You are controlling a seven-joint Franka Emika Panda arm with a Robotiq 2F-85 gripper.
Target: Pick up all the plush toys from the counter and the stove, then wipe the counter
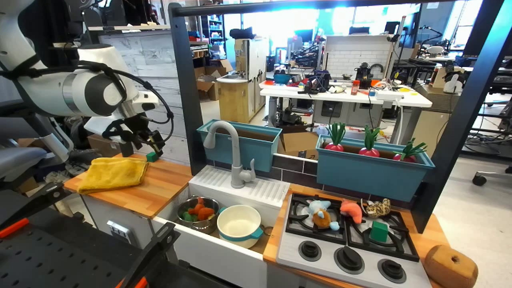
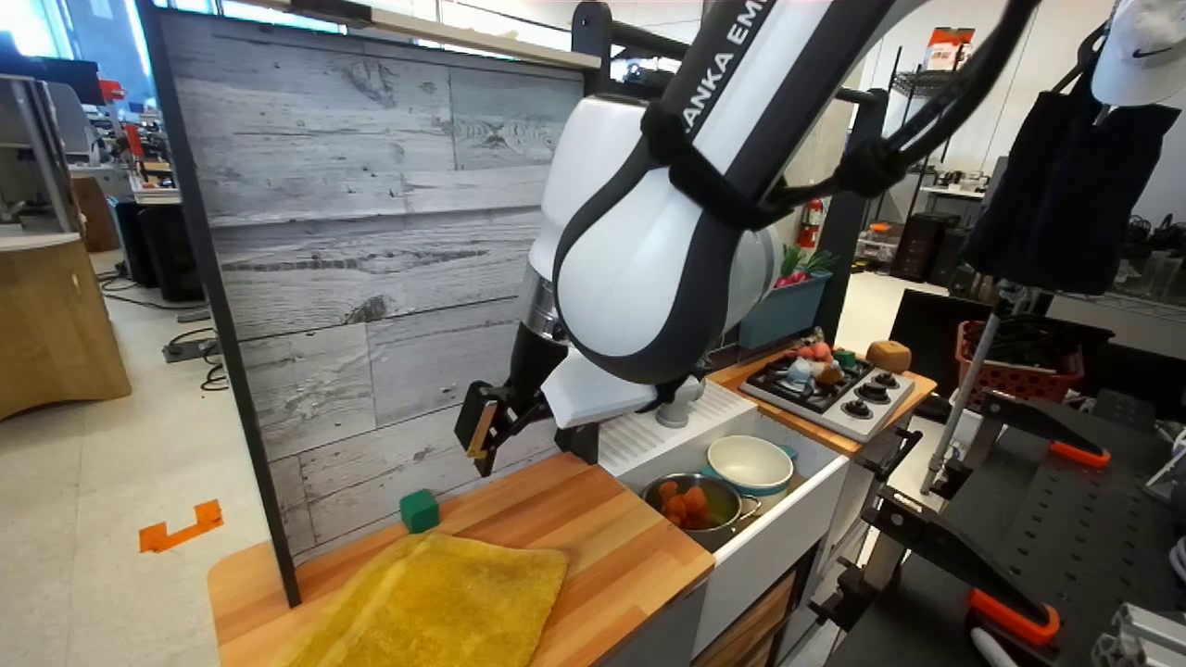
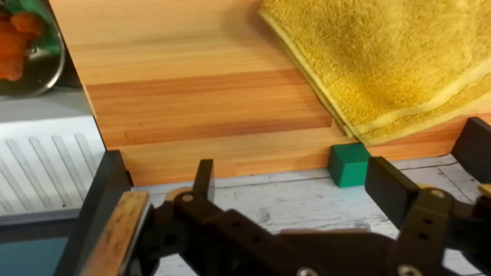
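In an exterior view you get windows (image 1: 280,25) at 12 o'clock, blown out to white-blue; wood-sided cabinet (image 1: 232,102) at 11, white table (image 1: 336,98) at 2, pale floor (image 1: 476,176) at 3, grey chair (image 1: 24,154) at 9. In an exterior view you've got a grey-white plank wall (image 2: 352,185) at 10 o'clock, orange tape (image 2: 182,534) on the floor at 8, plain white wall (image 2: 1038,65) at 2.

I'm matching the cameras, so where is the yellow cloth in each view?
In an exterior view: cloth at left, just below mid-height.
In an exterior view: cloth at bottom, left of centre.
Wrist view: cloth at upper right.
Shared landmark: the steel pot.
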